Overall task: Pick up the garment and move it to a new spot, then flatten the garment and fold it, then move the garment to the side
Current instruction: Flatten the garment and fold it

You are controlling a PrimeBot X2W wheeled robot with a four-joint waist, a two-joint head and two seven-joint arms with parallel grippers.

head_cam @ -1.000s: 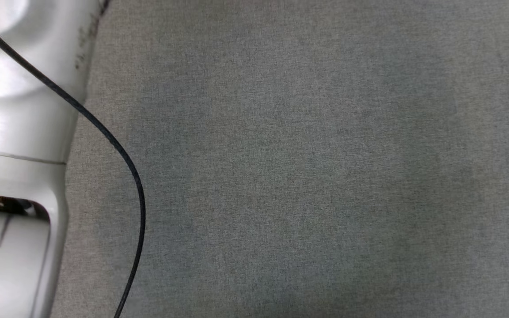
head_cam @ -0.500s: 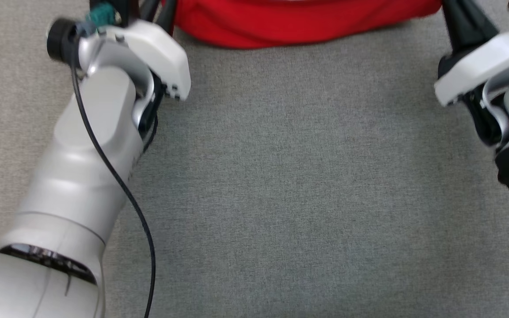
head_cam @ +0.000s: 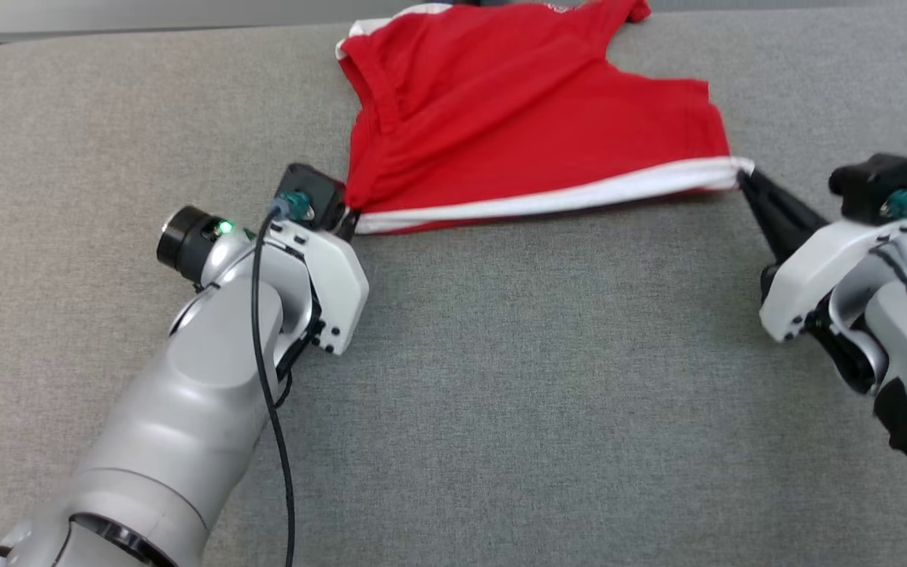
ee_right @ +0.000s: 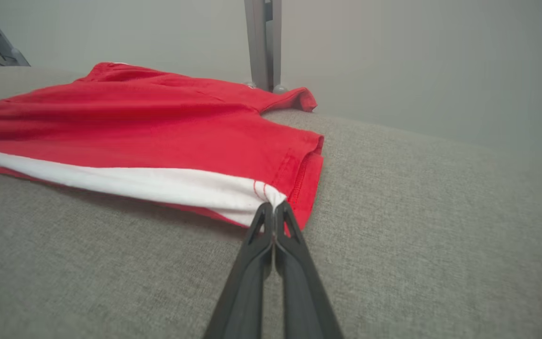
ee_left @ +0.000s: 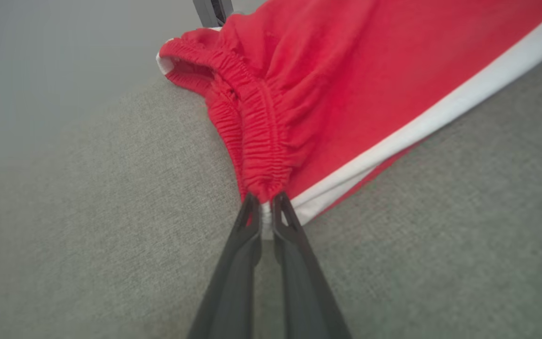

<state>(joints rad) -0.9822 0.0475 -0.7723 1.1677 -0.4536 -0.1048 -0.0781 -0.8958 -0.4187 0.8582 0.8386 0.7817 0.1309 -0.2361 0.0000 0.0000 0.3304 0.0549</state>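
1. Now the shorts lie only with their far part on the grey pad, with the white stripe along the held-up edge nearest the robot.
2. Left gripper pinches the waistband corner at the stripe's left end, fingers nearly together.
3. Right gripper clamps the hem corner at the stripe's right end.
4. A grey post stands behind the shorts.

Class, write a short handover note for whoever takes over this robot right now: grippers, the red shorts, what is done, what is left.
Left gripper: shut on the waistband corner of the red shorts.
Right gripper: shut on the leg-hem corner, at the white stripe.
Shorts: far part on the grey table, near edge held up, stretched between the grippers.
Done: pick-up, apparently.
To do: flatten, fold, move aside.
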